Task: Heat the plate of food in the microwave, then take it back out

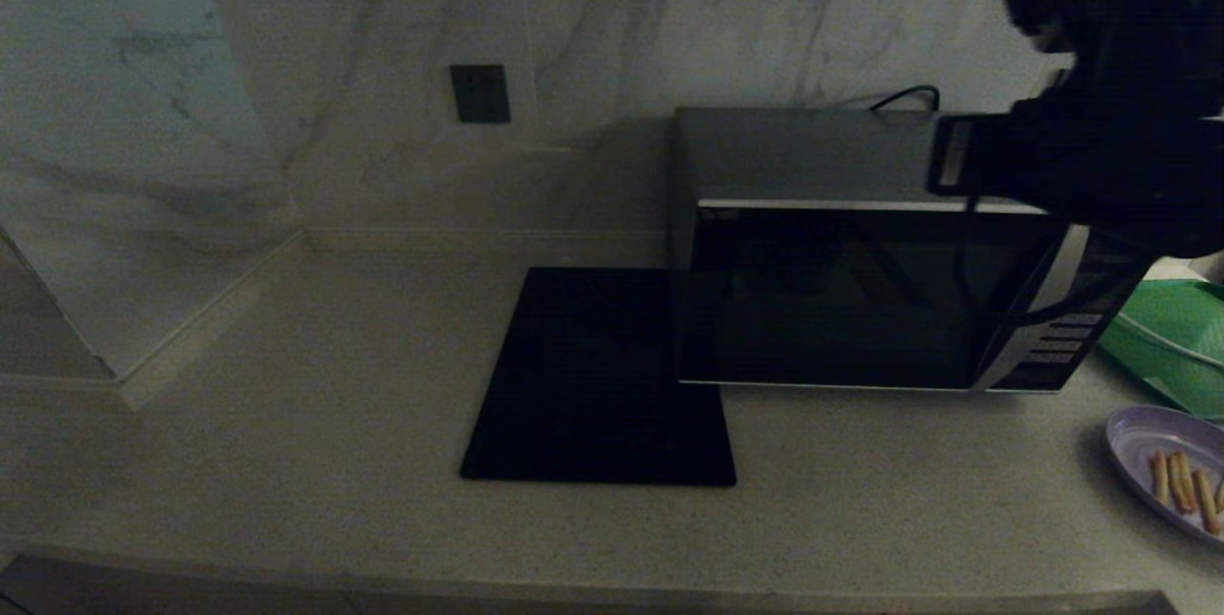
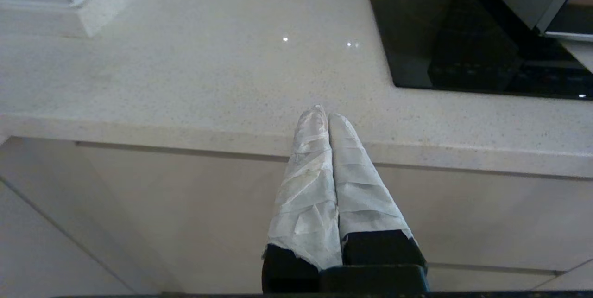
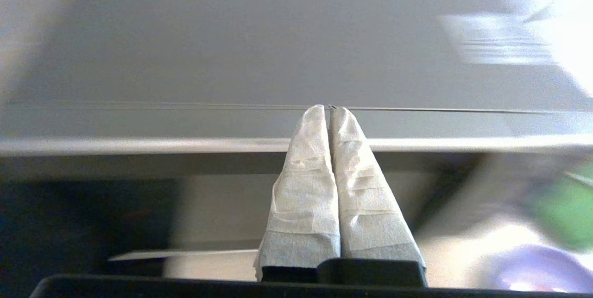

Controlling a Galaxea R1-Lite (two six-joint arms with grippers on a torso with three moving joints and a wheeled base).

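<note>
Head view: microwave [image 1: 861, 290] door closed, centre-right; plate of food [image 1: 1171, 472] on counter [image 1: 287, 424] at 4 o'clock | left wrist: left gripper [image 2: 328, 115] closed, empty, at counter edge | right wrist: right gripper [image 3: 328, 111] closed, empty, above microwave top.

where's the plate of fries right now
In the head view the plate of food sits on the counter at the far right edge, in front of the green tray and right of the closed microwave.

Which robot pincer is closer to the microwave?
The right one. The right pincer is up over the microwave, near its top front edge. The left pincer sits low by the counter's front edge, away from it.
</note>
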